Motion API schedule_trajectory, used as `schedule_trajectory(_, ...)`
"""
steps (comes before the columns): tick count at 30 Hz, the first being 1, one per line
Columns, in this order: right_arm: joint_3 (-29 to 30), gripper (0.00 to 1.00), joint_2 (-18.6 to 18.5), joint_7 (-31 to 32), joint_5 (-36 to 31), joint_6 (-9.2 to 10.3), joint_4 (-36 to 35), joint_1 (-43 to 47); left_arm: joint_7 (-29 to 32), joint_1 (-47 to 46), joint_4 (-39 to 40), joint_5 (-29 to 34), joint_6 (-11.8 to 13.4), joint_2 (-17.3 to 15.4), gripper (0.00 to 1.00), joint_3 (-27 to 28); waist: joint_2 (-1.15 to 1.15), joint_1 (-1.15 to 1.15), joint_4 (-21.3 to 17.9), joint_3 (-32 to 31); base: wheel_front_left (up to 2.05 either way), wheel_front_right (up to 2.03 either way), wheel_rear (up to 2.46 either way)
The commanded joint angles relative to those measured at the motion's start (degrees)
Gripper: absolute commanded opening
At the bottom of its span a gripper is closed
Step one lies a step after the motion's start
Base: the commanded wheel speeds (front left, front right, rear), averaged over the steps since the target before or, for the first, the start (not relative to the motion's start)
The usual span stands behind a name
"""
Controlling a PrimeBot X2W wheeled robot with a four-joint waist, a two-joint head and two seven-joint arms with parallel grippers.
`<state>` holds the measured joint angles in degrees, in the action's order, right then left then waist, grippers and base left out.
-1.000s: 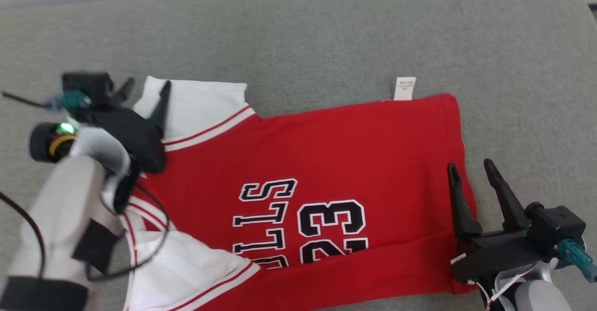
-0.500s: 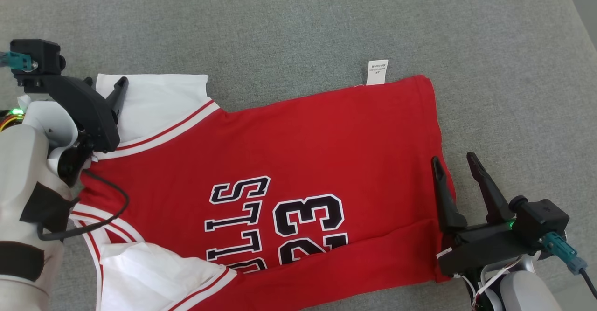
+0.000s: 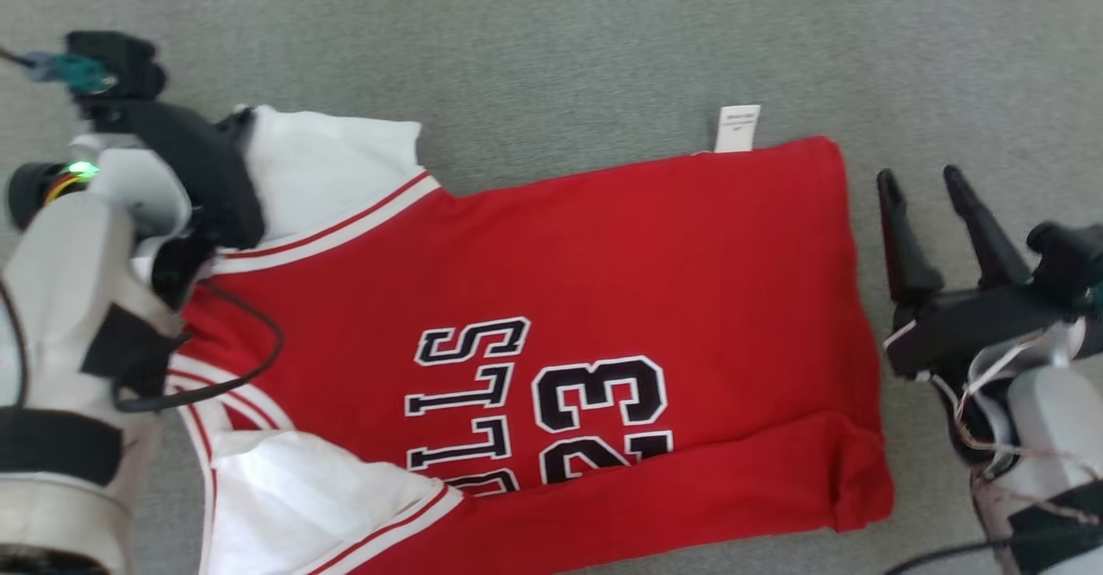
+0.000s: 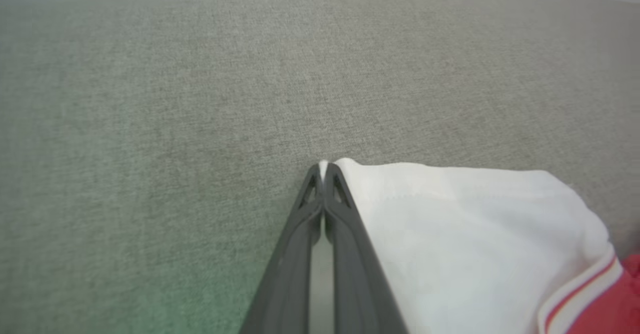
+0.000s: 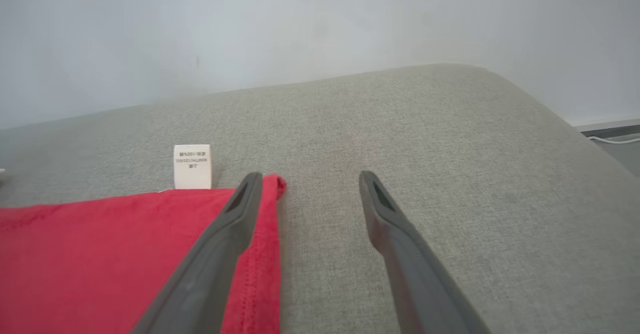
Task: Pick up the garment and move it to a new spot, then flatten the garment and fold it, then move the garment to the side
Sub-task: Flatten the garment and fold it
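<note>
Head view: red Bulls jersey [image 3: 603, 282] lies flat on the grey cushion [image 3: 551, 58], right gripper [image 3: 919, 175] just beside its hem. Left wrist cam: left gripper [image 4: 324, 166] pinched tight on the white sleeve [image 4: 450, 224] corner. Right wrist cam: fingers [image 5: 225, 234] spread wide, holding nothing.

You are looking at a garment [image 3: 620, 247] in soft, matt red cloth; its white sleeve [image 4: 450, 224] is showing a smoother, finer cloth. The label [image 3: 738, 128] at the garment's edge is looking like thin, stiff white tape. Beneath the garment, the upholstery [image 3: 560, 58] is showing a coarse, matt grey weave. The left end effector [image 4: 324, 166] and right end effector [image 5: 310, 175] are showing smooth, dark, matt plastic.
</note>
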<state>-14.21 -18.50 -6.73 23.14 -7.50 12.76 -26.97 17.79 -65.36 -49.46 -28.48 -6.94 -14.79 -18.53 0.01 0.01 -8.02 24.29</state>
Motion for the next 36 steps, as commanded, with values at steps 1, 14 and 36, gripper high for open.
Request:
schedule_trajectory(1,-0.89,1.00,-0.95,0.23,1.17,0.02,1.19,-1.62,-0.43,-1.07,-0.20,-0.11,-0.01,0.72,0.00,-0.37,-0.01,-0.01,2.33,0.97,0.00,0.00,0.00)
schedule_trajectory(14,-10.24,0.53,-6.12,2.67,12.06,0.01,14.56,-13.22,-4.01,-5.94,-2.41,-0.44,-0.40,4.98,0.00,-3.97,-0.01,-0.01,6.72,3.26,0.00,0.00,0.00)
schedule_trajectory(36,-20.88,0.00,-18.11,-3.94,15.62,0.01,-0.01,-8.01,-8.93,6.77,21.40,-10.93,-0.41,-1.63,0.00,-1.99,-0.01,-0.01,7.44,-0.45,0.00,0.00,0.00)
